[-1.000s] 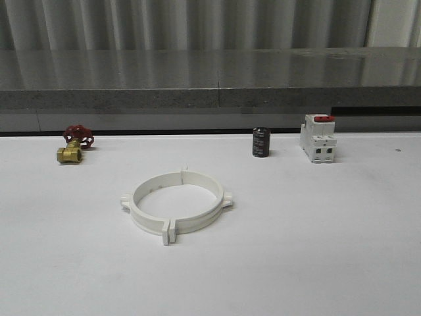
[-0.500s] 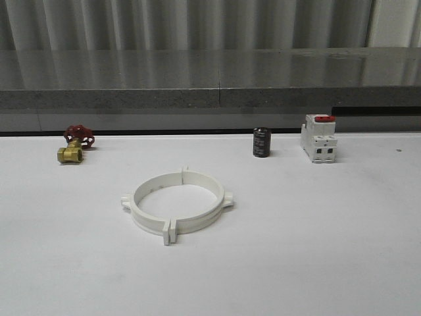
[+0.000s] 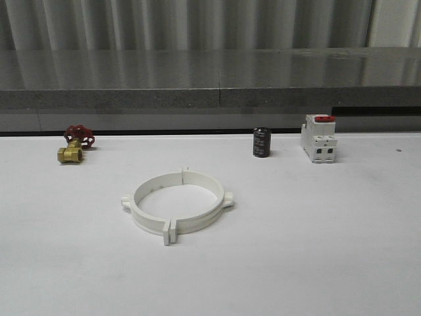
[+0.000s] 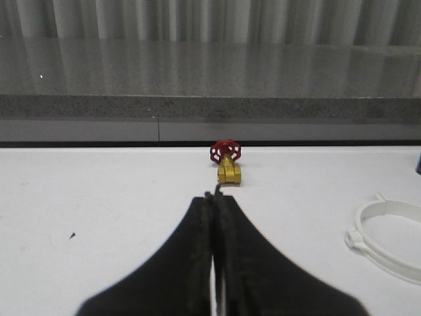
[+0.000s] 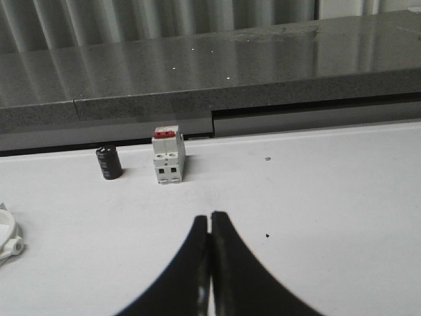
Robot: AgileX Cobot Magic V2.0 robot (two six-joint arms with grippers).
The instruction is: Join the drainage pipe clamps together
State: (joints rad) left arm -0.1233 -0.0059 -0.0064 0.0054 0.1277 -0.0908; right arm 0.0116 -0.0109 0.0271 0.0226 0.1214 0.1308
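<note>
The white drainage pipe clamps (image 3: 176,205) form one closed ring, flanges meeting.

The front view looks forward across the white counter (image 3: 316,250) toward the grey ledge (image 3: 210,99). Each wrist view sits low behind its hand, facing that same ledge — sharing the white clamp ring.
</note>
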